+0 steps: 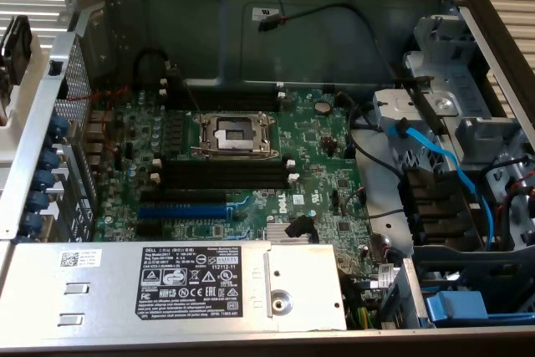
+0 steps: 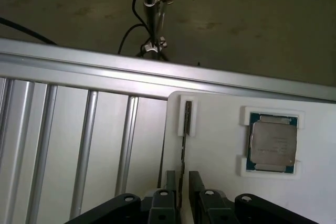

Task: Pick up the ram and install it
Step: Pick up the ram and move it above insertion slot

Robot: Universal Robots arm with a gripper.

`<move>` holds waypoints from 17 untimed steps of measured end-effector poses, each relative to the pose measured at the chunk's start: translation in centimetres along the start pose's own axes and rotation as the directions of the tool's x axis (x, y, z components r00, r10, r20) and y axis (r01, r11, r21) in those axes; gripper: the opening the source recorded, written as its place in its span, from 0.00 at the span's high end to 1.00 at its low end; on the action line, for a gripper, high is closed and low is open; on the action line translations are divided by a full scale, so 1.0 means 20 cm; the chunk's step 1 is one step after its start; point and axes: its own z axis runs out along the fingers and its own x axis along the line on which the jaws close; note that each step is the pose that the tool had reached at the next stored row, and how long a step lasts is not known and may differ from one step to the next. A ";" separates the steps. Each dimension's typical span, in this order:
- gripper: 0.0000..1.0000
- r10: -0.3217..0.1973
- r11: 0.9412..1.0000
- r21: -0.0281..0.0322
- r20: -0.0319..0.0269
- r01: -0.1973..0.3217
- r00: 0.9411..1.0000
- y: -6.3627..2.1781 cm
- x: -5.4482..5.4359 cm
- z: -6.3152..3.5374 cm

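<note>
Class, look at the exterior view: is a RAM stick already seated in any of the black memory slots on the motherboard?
No. The black slots beside the CPU socket lie empty, with no green stick standing in them.

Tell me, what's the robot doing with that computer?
The computer case lies open, and the black memory slots on its green board have nothing in them yet. In the wrist view, the gripper is off to the side over a white holder. Its fingers sit on either side of the ram, a thin stick standing on edge in the holder. A silver processor chip rests in a pocket nearby.
</note>
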 end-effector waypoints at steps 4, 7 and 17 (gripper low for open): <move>0.75 0.000 1.000 0.000 0.000 0.000 1.000 0.000 0.00 0.009; 0.75 0.000 1.000 0.000 0.000 0.000 1.000 -0.001 0.00 0.018; 0.75 0.000 1.000 0.000 0.000 0.000 1.000 -0.002 0.00 0.046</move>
